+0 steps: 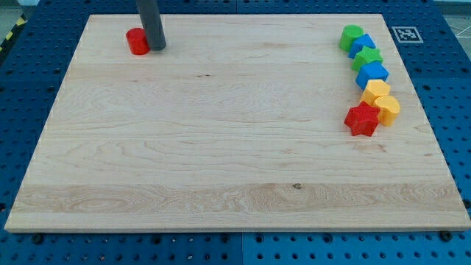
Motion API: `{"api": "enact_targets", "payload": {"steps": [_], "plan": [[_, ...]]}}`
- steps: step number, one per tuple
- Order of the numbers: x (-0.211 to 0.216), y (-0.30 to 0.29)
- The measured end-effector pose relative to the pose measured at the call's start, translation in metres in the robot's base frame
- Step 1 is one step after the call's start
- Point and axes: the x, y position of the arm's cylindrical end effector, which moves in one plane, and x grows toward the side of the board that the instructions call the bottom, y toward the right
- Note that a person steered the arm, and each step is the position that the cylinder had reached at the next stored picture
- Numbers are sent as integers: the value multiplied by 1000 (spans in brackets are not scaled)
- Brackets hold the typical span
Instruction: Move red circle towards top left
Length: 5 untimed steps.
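Note:
The red circle lies near the board's top left corner. My dark rod comes down from the view's top, and my tip rests on the wood just to the right of the red circle, touching or almost touching its right side.
A column of blocks runs down the right side of the wooden board: a green block, a blue block, a green star, a blue block, two yellow blocks, and a red star.

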Motion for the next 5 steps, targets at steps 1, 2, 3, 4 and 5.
{"api": "enact_targets", "payload": {"steps": [1, 2, 3, 4, 5], "plan": [[18, 0], [23, -8], [15, -16], [0, -16], [-4, -17]]}}
